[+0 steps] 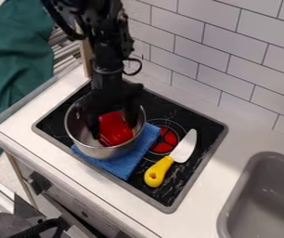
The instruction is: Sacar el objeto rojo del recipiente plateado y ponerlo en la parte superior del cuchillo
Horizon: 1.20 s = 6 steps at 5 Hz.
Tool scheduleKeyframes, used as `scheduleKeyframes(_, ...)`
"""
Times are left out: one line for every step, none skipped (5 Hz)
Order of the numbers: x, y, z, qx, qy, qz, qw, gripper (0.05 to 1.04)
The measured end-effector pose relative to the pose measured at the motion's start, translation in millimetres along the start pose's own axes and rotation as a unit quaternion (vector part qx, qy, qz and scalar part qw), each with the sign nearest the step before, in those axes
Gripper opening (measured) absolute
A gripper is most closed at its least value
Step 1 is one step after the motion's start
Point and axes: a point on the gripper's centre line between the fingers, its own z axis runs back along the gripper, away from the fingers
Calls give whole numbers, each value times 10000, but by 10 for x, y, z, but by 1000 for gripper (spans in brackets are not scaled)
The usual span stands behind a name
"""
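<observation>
Red thing (116, 135): In the camera view, it was inside the silver pot (75, 125), right at the low end of the gripper (114, 126). Its long side seemed to run roughly down the picture, with a small lean. I could not tell which end was its front.
Gripper: It hung down into the pot, close around the red thing. I could not tell how far open it was, or if it had hold of anything.
Arm (109, 56): There was only this one, so it was the nearest.
Knife (183, 148): It lay past the pot, on the sink (268, 186) side of the gripper. Its blade pointed toward the wall (231, 51), and its yellow handle pointed away from the wall.
Blue cloth (121, 163): It was partly under the pot, between gripper and knife.
Next move: A good grip, a lift over the rim, then across toward the knife seemed right.
</observation>
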Motion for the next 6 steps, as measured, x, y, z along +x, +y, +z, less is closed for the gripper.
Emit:
scheduleKeyframes(-28, 30, -125, 44, 7, 7, 10000, 952)
scheduleKeyframes(-2, 16, -190, -78, -132, -208, 9997, 782)
scheduleKeyframes(-7, -35, -155, -288, -174, -1227, 9919, 782)
scheduleKeyframes(17, -121, 228, -1184, -662, -2494, 9589, 782)
scheduleKeyframes(25, -195, 534, -1152, -959, -3628, 9197, 782)
scheduleKeyframes(-107, -567, 715, -1036, -1049, -4740, 8681, 782)
